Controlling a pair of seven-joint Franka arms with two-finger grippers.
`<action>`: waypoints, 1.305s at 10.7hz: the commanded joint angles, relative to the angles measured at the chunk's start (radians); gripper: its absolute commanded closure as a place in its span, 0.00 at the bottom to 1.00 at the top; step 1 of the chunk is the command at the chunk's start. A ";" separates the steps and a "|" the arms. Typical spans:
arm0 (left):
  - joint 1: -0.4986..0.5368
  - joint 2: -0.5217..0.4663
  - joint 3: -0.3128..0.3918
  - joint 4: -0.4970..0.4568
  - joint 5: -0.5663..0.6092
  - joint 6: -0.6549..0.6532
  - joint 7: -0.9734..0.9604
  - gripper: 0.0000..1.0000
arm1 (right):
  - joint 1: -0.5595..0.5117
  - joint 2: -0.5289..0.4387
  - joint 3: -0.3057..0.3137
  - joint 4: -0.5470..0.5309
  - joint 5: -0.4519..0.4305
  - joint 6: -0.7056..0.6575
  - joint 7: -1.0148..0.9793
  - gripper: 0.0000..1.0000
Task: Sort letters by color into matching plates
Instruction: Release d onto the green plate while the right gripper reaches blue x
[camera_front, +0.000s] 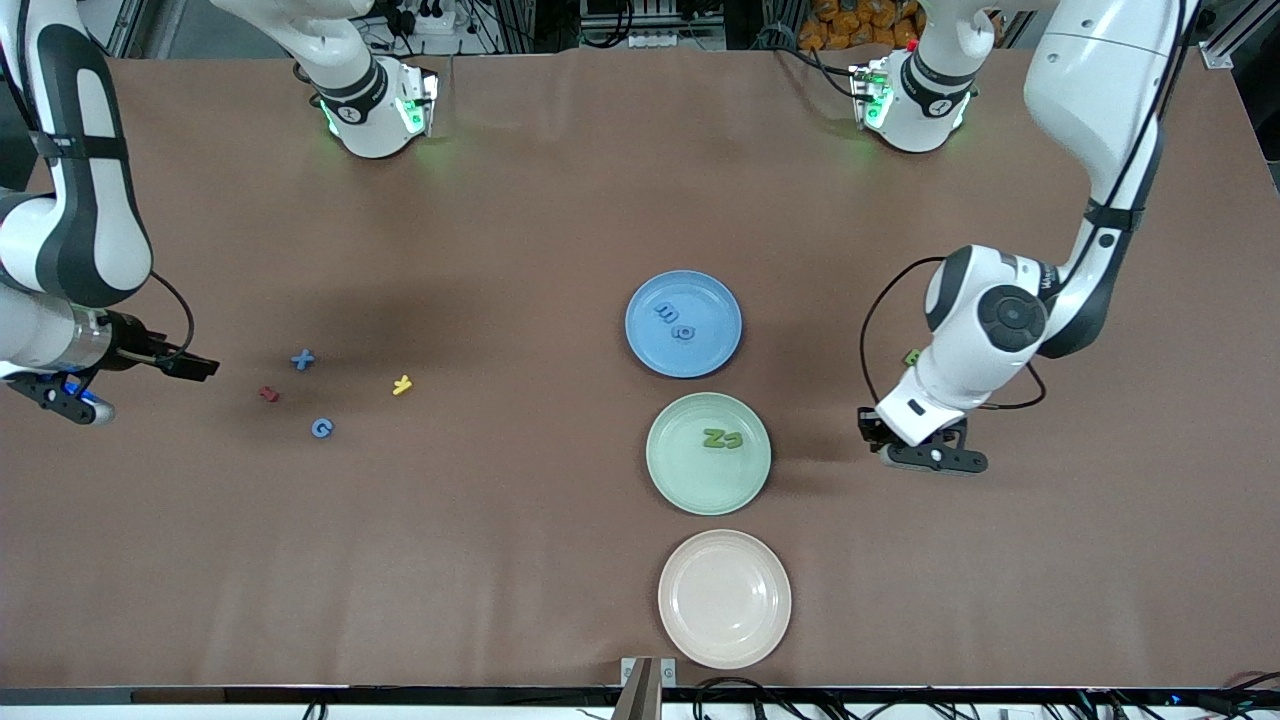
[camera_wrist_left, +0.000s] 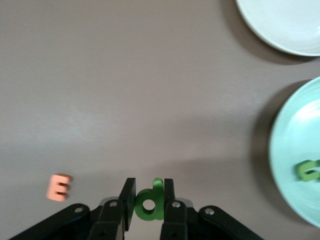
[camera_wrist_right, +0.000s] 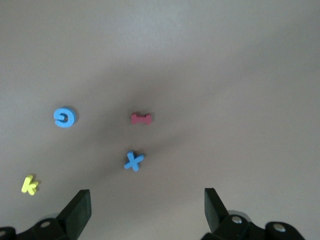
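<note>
Left gripper (camera_wrist_left: 147, 204): jaws clamped on a green letter (camera_wrist_left: 149, 201), lifted over bare surface beside the green plate (camera_wrist_left: 287, 165), its likely destination. Right gripper (camera_wrist_right: 147, 207): jaws wide, empty, short of blue X (camera_wrist_right: 133, 161); probable next pick.

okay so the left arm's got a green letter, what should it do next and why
Probably carry it over the green plate and release. The left pincer is shut on the green letter d, and two green letters already lie in that plate. The open right pincer is moving.
</note>
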 joint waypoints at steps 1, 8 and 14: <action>-0.063 0.036 0.010 0.057 -0.002 -0.029 -0.123 1.00 | 0.013 -0.024 -0.016 -0.076 0.106 0.021 0.140 0.00; -0.189 0.113 0.019 0.116 -0.002 -0.030 -0.336 1.00 | 0.048 -0.028 0.006 -0.151 0.107 0.098 0.085 0.00; -0.204 0.134 0.019 0.143 -0.001 -0.030 -0.341 1.00 | 0.044 -0.064 0.006 -0.130 0.103 -0.006 0.075 0.00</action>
